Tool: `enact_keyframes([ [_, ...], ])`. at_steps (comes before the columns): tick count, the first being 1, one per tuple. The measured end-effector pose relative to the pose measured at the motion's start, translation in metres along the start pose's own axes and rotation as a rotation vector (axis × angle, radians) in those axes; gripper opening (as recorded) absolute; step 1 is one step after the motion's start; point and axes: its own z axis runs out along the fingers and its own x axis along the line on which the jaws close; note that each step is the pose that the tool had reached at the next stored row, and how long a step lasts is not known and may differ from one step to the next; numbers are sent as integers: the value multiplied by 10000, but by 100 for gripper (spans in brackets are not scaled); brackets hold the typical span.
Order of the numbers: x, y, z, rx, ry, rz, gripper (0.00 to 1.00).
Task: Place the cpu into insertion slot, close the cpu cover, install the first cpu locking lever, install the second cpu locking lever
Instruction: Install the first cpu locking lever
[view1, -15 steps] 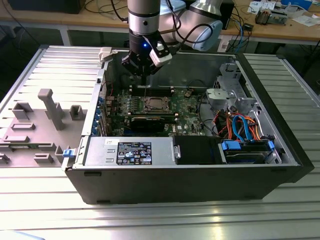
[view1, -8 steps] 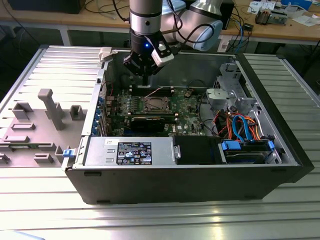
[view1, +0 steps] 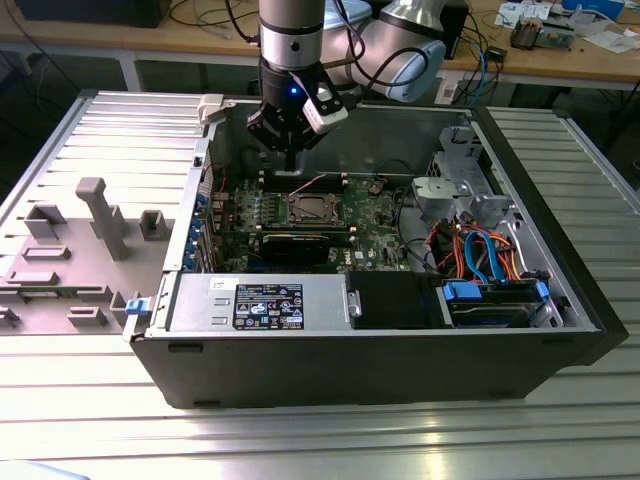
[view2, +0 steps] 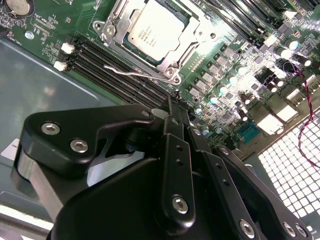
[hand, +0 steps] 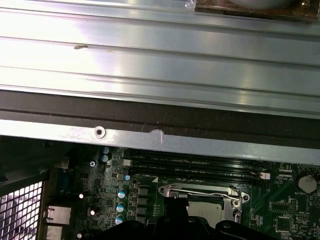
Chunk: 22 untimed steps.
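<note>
Cpu (view2: 152, 30) is sitting in the insertion slot (view2: 172, 62) under the cpu cover (view2: 186, 44), upper centre of the second wrist view; gripper (view2: 172, 102) is hovering beside it, fingers pressed together, holding nothing.

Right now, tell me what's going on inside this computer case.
A single robot arm has its hand hovering over the green motherboard in the open case, just above the insertion slot. In the second wrist view the cpu already sits in the socket with the cpu cover closed around it. A thin wire locking lever lies alongside the socket; whether it is latched is unclear.
</note>
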Motion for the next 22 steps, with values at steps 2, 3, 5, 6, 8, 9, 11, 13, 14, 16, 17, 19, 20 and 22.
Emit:
enact_keyframes([
  [2, -2, 0, 1, -19, -4, -1, 11],
  [3, -1, -5, 4, -96, -12, -1, 11],
  [5, 1, -9, 11, -111, -14, 21, 11],
  [6, -2, -10, 17, -113, -16, 45, 11],
  [8, -10, -14, 29, -124, -18, 93, 11],
  [9, -15, -16, 39, -132, -21, 120, 11],
  [11, -26, -24, 62, -149, -24, 153, 11],
  [13, -37, -33, 84, -164, -26, 176, 11],
  [14, -45, -36, 101, -169, -27, 189, 11],
  [16, -63, -40, 140, -171, -28, 210, 11],
  [17, -74, -42, 161, -170, -28, 219, 11],
  [19, -92, -46, 190, -182, -32, 266, 11],
  [20, -100, -48, 205, -202, -36, 318, 11],
  [22, -111, -50, 224, -231, -42, 388, 11],
])
